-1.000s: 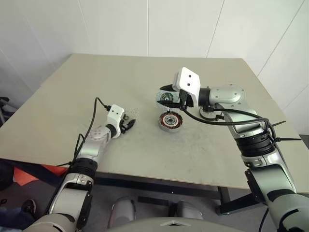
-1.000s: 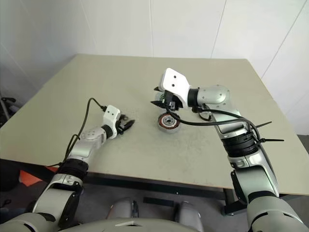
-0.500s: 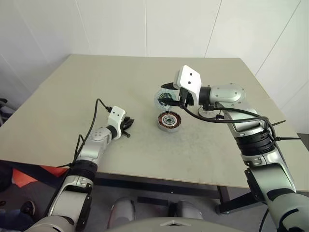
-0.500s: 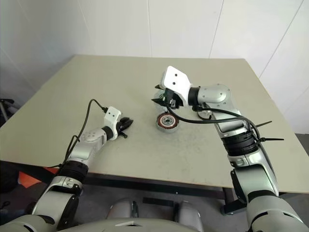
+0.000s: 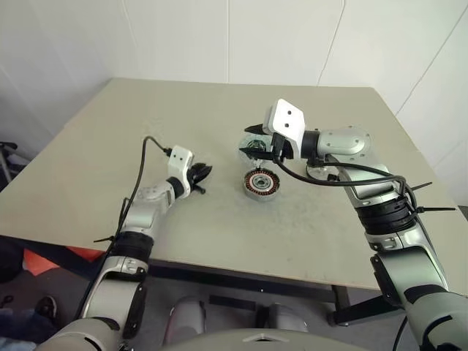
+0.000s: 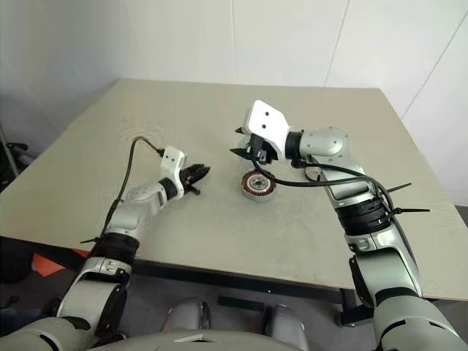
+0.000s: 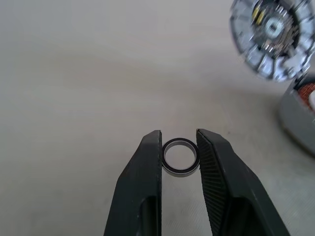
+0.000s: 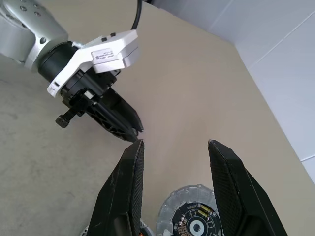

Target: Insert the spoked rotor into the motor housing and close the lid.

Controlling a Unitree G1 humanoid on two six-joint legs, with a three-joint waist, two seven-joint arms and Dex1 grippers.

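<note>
We see the lid with the circuit board lying flat on the counter [image 5: 110, 146], just beyond the motor housing [image 5: 259, 182], which sits near the counter's middle with its copper windings facing up. Our right hand [image 8: 174, 147] hovers above both parts, its fingers apart with nothing between them. Our left hand [image 7: 179, 139] is off the counter to the left of the housing, well apart from it, its two black fingers pinched on a small dark ring [image 7: 180, 157] held upright at the fingertips.
</note>
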